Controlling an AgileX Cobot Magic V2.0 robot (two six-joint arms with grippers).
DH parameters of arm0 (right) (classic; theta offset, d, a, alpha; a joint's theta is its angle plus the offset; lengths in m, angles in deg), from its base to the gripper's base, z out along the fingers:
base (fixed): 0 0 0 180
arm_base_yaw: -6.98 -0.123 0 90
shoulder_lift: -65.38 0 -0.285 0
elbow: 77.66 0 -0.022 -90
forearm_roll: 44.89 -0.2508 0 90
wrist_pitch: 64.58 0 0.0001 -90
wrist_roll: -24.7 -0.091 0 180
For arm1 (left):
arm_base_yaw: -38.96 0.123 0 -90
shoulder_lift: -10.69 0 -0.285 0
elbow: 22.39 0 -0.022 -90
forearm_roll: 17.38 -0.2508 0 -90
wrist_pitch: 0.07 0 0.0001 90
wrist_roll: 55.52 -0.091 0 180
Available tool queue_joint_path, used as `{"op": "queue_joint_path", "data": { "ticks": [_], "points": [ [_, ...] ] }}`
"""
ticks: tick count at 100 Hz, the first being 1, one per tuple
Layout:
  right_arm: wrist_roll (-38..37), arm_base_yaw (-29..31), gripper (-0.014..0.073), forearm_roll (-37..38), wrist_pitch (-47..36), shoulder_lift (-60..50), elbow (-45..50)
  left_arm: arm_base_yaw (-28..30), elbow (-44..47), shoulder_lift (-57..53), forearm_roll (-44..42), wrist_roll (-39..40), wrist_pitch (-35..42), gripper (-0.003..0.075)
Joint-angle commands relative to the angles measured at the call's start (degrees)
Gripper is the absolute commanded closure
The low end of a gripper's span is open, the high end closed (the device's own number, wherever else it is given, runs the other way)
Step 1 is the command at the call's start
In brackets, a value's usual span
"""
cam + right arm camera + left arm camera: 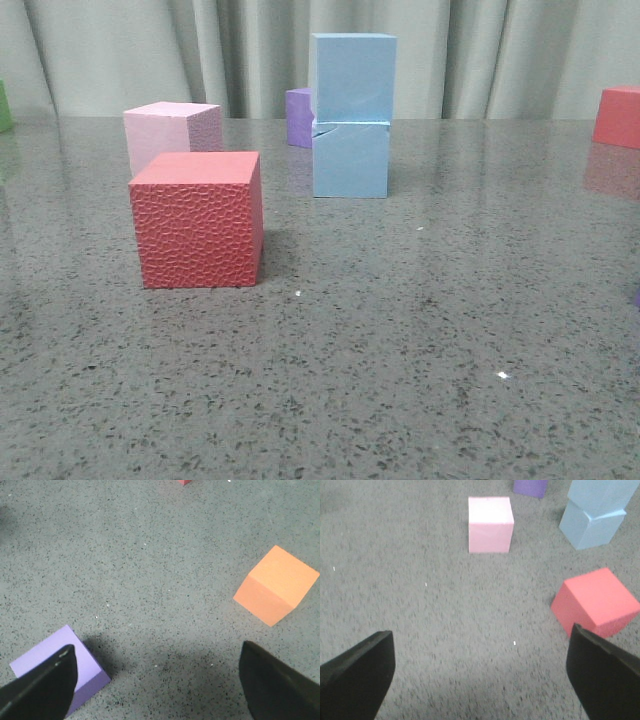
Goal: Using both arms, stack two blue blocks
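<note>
The two blue blocks sit one on the other on the grey speckled table [420, 330]: the upper blue block [352, 77] rests on the lower blue block [350, 160], turned slightly out of line with it, and the lower one shows a small crack at its top edge. Taking this stack as the landmark, the red cube [198, 220] stands nearer the camera and to the left of it, well apart; the pale pink cube [170, 133] sits left of the stack, just behind the red cube; a purple cube [298, 117] stands behind the stack, partly hidden by it. The left gripper [480, 672] hangs over bare table with its fingers spread wide, holding nothing, the stack far from it. The right gripper [157, 680] is likewise spread and empty, a second purple cube [45, 662] at one fingertip and an orange cube [276, 585] beyond the other.
</note>
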Motion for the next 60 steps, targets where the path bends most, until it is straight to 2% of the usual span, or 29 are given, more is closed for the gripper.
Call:
{"op": "queue_joint_path", "data": {
  "ticks": [1, 23, 47, 54, 59, 60],
  "points": [
    [0.46, 0.19, -0.0053, 0.59, -4.78, -1.60, 0.44, 0.18, 2.20, -3.17, 0.97, 1.88, 5.21, 0.0059],
    [0.46, 0.19, -0.0052, 0.65, -6.18, -5.26, 4.26, 0.18, 8.19, -8.12, 0.97, 3.07, 7.03, 0.0059],
    [0.46, 0.19, -0.0045, 0.65, -7.44, -5.44, 5.03, 0.18, 8.46, -8.23, 0.97, 3.07, 8.23, 0.0059],
    [0.46, 0.19, 0.0005, 0.65, -7.44, -5.44, 5.03, 0.18, 8.46, -8.23, 0.97, 3.07, 8.23, 0.0072],
    [0.46, 0.19, 0.0071, 0.65, -7.48, -5.44, 5.03, 0.18, 8.46, -8.23, 0.97, 3.07, 8.23, 0.0101],
    [0.46, 0.19, 0.0107, 0.65, -7.48, -5.44, 5.03, 0.18, 8.46, -8.23, 0.97, 3.07, 8.23, 0.0111]
  ]
}}
